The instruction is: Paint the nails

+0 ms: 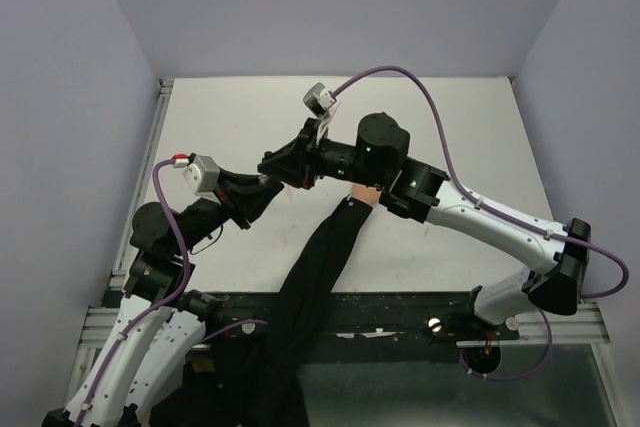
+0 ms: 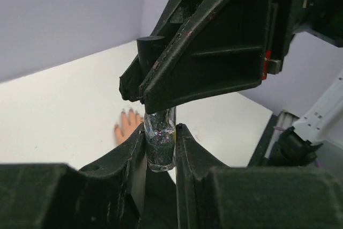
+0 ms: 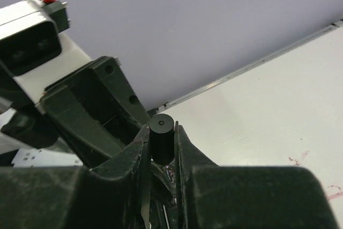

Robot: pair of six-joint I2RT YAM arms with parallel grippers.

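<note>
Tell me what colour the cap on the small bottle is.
Black; the cap shows best in the right wrist view.

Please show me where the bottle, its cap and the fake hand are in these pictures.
bottle point(image 2: 159, 146): left wrist view, on its glass body.
cap point(image 3: 161, 143): right wrist view, on its black side wall.
fake hand point(image 2: 127, 130): left wrist view, on the peach part below the fingers.

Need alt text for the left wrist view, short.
The left gripper clamps a small clear glass bottle of colourless polish, while the right gripper above grips its black cylindrical cap. Behind, a pale peach fake hand lies on the white table.
</note>
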